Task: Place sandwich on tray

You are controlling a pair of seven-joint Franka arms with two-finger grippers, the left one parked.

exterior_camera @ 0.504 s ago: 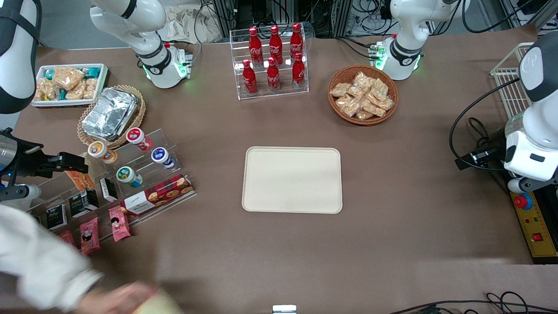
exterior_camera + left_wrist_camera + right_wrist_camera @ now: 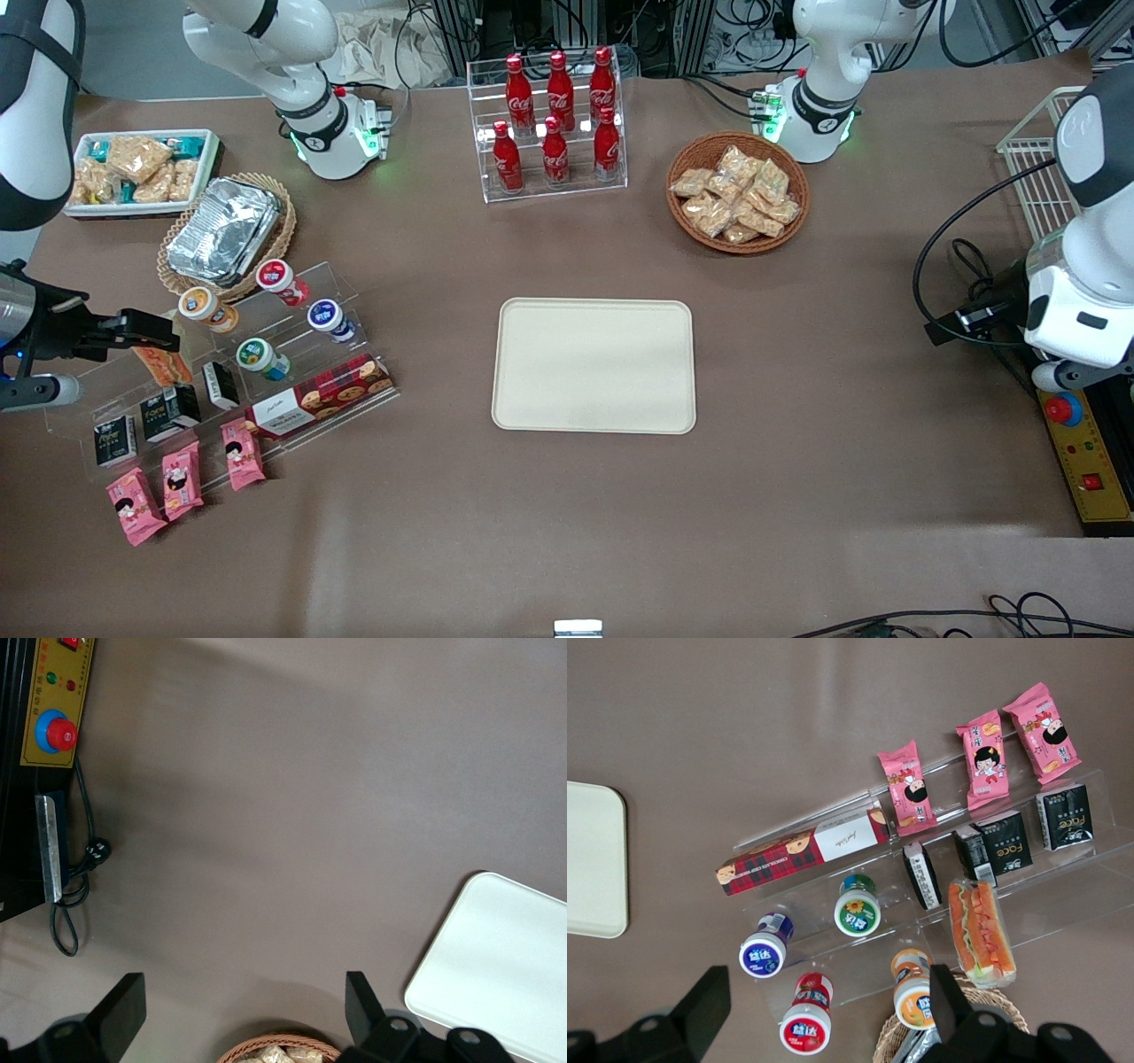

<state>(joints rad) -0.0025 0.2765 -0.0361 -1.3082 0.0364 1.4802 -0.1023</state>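
Open pincer (image 2: 168, 331) hovers over the half-hidden sandwich (image 2: 162, 364); tray (image 2: 594, 365) well apart.

Wrapped sandwich (image 2: 980, 935) wedge, orange-pink-green filling showing, lies on clear shelf just ahead of one jaw tip; cream tray (image 2: 594, 365) bare, flat, well apart from jaws.

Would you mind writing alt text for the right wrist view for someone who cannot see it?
The open end effector hovers above a clear stepped shelf holding a wrapped sandwich, small lidded cups, black boxes, a plaid cookie box and pink snack packs. A corner of the cream tray shows on the brown table.
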